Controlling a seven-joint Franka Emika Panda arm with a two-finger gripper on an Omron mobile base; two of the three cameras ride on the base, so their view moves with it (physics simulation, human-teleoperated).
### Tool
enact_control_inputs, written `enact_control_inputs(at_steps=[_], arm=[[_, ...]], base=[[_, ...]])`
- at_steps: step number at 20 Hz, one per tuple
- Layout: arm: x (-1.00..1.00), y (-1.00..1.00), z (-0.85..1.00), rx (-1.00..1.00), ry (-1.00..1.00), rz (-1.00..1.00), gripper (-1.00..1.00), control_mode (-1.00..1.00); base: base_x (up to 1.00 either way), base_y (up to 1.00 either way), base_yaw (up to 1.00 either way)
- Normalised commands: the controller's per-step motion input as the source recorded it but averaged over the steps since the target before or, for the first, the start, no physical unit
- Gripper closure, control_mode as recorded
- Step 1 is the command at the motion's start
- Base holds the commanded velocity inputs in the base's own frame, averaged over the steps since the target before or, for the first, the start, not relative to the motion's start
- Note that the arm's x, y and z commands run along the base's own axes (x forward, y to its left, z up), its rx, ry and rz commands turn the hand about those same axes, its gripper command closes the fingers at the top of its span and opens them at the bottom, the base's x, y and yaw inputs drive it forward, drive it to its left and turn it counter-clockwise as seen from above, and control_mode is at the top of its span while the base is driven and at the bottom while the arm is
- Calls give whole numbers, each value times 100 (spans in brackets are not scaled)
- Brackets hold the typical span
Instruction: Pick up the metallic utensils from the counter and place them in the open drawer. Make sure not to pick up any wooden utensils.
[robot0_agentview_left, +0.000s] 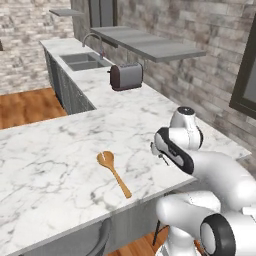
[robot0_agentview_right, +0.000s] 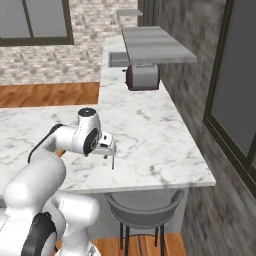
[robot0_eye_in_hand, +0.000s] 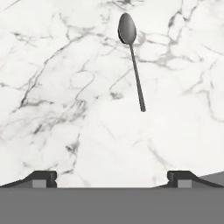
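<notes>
Fingers (robot0_eye_in_hand: 112, 178) spread wide, empty, hanging above worktop (robot0_agentview_left: 60, 150) near its right end, pointed down: pose suits top-down pick. Metal spoon (robot0_eye_in_hand: 132, 61) lies flat on marble just beyond fingertips, bowl far, handle end toward hand, off centre, so hand likely needs small advance before closing. Slim handle lying flat: probably tricky pinch, fingers should straddle it crosswise. Wooden spoon (robot0_agentview_left: 114, 173) rests well left of arm; must stay untouched. Toaster (robot0_agentview_left: 126, 76) far back by sink (robot0_agentview_left: 84, 61).
</notes>
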Motion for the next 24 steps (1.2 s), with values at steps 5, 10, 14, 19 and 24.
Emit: enact_control_inputs(at_steps=[5,10,14,19,24], arm=[[74,-24,-22,0,14,8,-100,-100],[55,-17,-28,0,12,7,-100,-100],[50,0,-34,-1,5,1,-100,-100],[30,0,-45,-2,0,0,-100,-100],[24,0,-61,0,0,0,-100,-100]], base=[[0,0,0],[0,0,0],[0,0,0],[0,0,0],[0,0,0]])
